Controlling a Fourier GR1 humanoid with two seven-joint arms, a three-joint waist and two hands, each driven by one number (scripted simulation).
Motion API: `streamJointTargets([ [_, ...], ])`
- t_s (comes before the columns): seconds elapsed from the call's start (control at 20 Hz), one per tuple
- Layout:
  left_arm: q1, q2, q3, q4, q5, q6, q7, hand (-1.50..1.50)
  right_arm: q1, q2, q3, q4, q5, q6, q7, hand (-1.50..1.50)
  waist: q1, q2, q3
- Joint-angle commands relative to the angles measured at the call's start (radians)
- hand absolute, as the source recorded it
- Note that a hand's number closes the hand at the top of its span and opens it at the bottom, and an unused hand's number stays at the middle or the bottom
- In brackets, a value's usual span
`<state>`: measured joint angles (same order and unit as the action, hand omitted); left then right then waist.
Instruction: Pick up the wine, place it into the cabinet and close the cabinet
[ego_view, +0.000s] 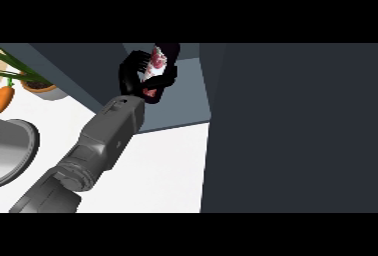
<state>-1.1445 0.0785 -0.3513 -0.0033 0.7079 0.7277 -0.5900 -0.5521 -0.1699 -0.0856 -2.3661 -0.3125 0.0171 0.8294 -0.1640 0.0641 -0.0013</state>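
Head view: one grey forearm, side undeterminable, its hand (139, 75) with fingers curled round the wine (159, 61), held inside the open cabinet (177, 107). Cabinet door (295, 130) at right. Table (159, 170) white; carrot (6, 97), potted plant (33, 80) at left.

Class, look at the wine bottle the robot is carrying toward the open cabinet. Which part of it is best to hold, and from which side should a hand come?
Probably the body of the wine bottle, taken from the side: it is long and narrow, so fingers wrap around it. The left hand holds it that way now, curled round the body from the bottle's left, at the cabinet opening.
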Motion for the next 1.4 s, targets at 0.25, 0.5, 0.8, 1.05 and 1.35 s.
streamJointTargets([
  [0.25,0.022,0.036,-0.051,0.003,-0.056,0.075,0.062,1.50,-0.016,-0.001,0.008,-0.016,-0.024,0.004,0.008,-1.50,-0.010,0.007,-0.001],
  [0.5,0.046,0.039,-0.055,0.002,-0.064,-0.007,0.058,-1.50,-0.018,-0.001,-0.002,-0.015,-0.026,0.014,-0.012,-1.50,-0.012,0.014,-0.002],
  [0.8,0.052,0.059,-0.041,0.002,-0.051,-0.035,0.073,-1.50,-0.005,0.005,0.015,-0.023,-0.011,0.008,-0.006,-1.50,-0.003,0.009,-0.003],
  [1.05,0.044,0.085,-0.042,0.002,-0.055,-0.063,0.060,-1.50,-0.003,-0.001,0.022,-0.038,-0.017,0.014,0.004,-1.50,-0.006,0.006,-0.003],
  [1.35,0.027,0.107,-0.087,-0.006,-0.101,-0.191,0.049,-1.50,-0.008,0.011,0.013,-0.016,-0.015,0.003,-0.012,-1.50,0.032,-0.009,-0.002],
])
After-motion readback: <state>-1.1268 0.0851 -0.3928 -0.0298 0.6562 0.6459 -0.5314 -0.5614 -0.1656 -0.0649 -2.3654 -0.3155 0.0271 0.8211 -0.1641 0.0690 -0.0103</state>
